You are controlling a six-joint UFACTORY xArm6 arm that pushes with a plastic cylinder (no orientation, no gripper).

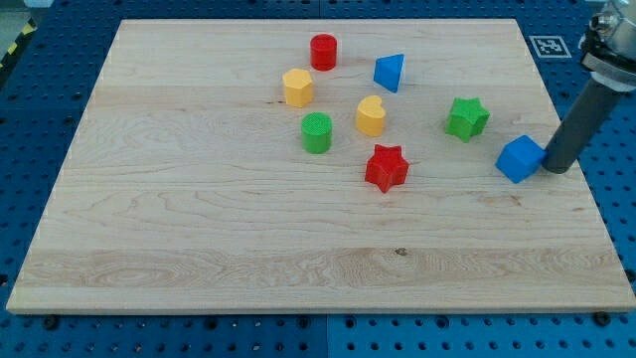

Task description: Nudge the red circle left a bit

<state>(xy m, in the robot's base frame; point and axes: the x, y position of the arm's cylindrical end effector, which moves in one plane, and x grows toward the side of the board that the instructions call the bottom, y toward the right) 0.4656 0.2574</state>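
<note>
The red circle (323,51) stands near the view's top, middle of the wooden board (199,219). Below and left of it is a yellow hexagon (297,87). To its right is a blue triangle (390,72). My tip (555,167) is far off at the view's right, touching or just beside the right side of a blue cube (520,158). The rod rises up and right to the arm at the view's top right corner.
A green circle (316,132), a yellow heart (371,116) and a red star (387,167) sit in the middle. A green star (466,117) lies right of them. A blue pegboard table (606,199) surrounds the board.
</note>
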